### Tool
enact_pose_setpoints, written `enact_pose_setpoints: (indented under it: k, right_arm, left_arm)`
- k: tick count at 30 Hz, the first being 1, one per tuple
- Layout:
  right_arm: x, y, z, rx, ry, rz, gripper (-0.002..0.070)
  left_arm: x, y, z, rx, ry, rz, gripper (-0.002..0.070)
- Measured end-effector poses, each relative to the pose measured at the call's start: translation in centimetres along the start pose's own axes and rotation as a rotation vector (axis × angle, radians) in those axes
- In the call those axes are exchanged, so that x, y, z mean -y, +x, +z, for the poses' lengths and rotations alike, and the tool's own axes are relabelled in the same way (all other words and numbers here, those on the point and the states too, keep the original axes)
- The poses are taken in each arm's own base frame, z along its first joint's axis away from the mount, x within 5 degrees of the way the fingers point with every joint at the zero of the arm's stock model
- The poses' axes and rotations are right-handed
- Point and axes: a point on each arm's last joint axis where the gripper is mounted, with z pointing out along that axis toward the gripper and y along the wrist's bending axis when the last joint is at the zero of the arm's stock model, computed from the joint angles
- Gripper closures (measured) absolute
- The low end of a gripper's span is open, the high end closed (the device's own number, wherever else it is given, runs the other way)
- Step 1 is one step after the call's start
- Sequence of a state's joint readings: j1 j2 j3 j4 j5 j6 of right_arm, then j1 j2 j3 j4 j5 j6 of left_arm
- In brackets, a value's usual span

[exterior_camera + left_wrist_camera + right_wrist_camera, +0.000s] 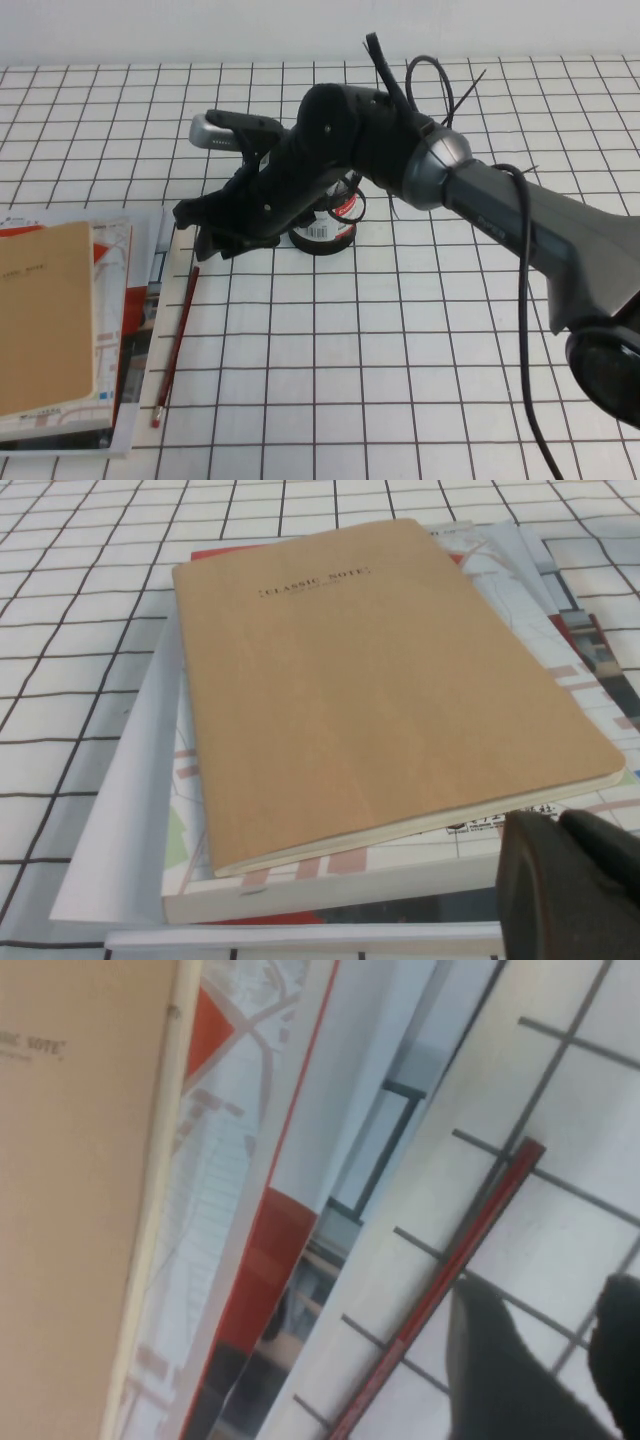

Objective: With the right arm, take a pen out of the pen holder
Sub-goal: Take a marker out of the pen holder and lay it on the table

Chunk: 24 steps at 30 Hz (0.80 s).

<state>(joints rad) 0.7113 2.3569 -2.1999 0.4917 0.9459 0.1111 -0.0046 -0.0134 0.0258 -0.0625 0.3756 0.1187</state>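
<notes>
A red pen [176,345] lies flat on the gridded table beside the stack of books, and in the right wrist view the pen [450,1270] has nothing gripping it. My right gripper [203,235] hangs low just past the pen's far end, reaching left across the table. It is open, and in its own view the right gripper [560,1330] has bare table between its fingers, one fingertip [490,1350] close beside the pen. The black mesh pen holder [325,232] stands behind the arm, mostly hidden. My left gripper [572,880] hovers in front of the books, its fingers together.
A tan notebook [45,315] lies on top of magazines and a white book [135,400] at the table's left front. In the left wrist view the tan notebook [380,670] fills most of the picture. Black cables [440,80] loop above the right arm.
</notes>
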Motion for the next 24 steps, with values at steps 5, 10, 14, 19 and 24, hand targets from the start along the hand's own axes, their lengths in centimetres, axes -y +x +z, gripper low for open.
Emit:
enact_pose_setpoints:
  k: [5,10,14,19,24]
  right_arm:
    - [-3.5,0.0,-4.9,0.054,0.061,-0.131,0.0484]
    - [-7.4,1.0,-9.9,0.087,0.129,-0.276,0.0601]
    - [-9.1,2.1,-12.4,0.097,0.183,-0.352,0.0673]
    - [-9.3,4.1,-14.9,0.109,0.212,-0.384,0.0687]
    - [-7.8,7.5,-16.9,0.185,0.204,-0.392,0.069]
  left_arm:
    - [0.0,0.0,0.0,0.0,0.0,0.0,0.0679]
    - [0.0,0.0,0.0,0.0,0.0,0.0,0.0679]
    - [0.0,0.0,0.0,0.0,0.0,0.0,0.0679]
    - [0.0,0.0,0.0,0.0,0.0,0.0,0.0679]
    - [0.0,0.0,0.0,0.0,0.0,0.0,0.068]
